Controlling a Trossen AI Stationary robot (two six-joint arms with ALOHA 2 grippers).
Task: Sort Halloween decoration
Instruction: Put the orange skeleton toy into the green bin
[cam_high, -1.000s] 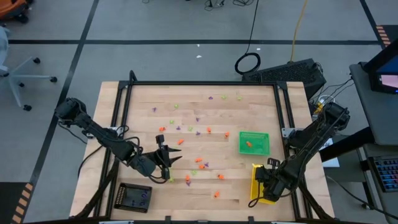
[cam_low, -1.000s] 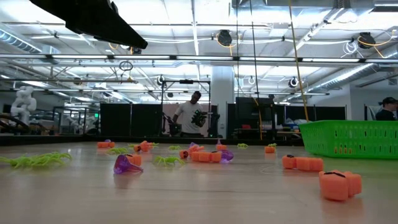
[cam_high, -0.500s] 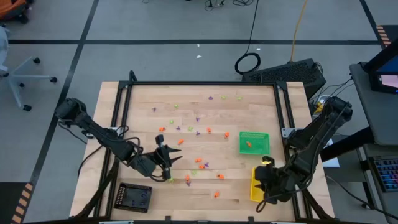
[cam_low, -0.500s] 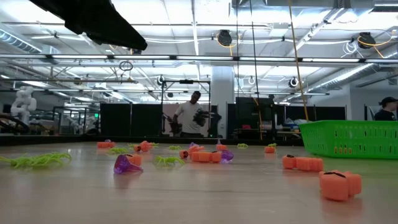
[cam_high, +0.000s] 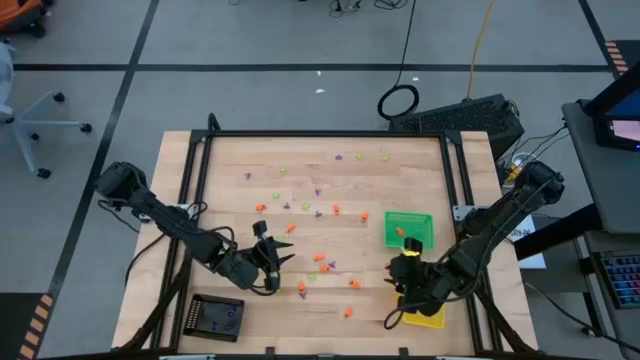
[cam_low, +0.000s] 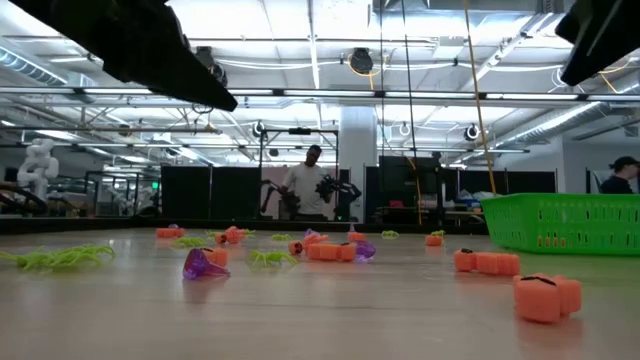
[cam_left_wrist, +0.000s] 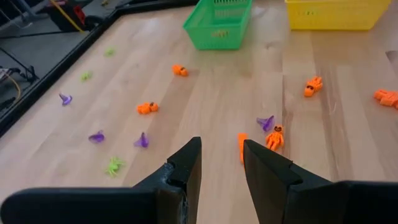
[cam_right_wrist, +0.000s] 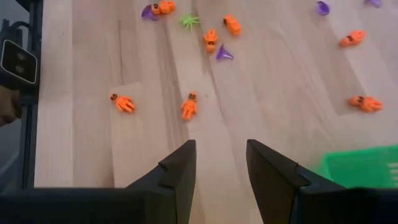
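Our right tool (cam_right_wrist: 221, 168), fingers spread and empty, faces a small orange plastic figure (cam_right_wrist: 189, 106) lying lengthwise just ahead.

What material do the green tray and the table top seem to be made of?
Green tray: probably moulded plastic, since its walls are a uniform bright lattice of small holes. Table top: looks like light wood with a smooth matte finish, showing plank seams and grain.
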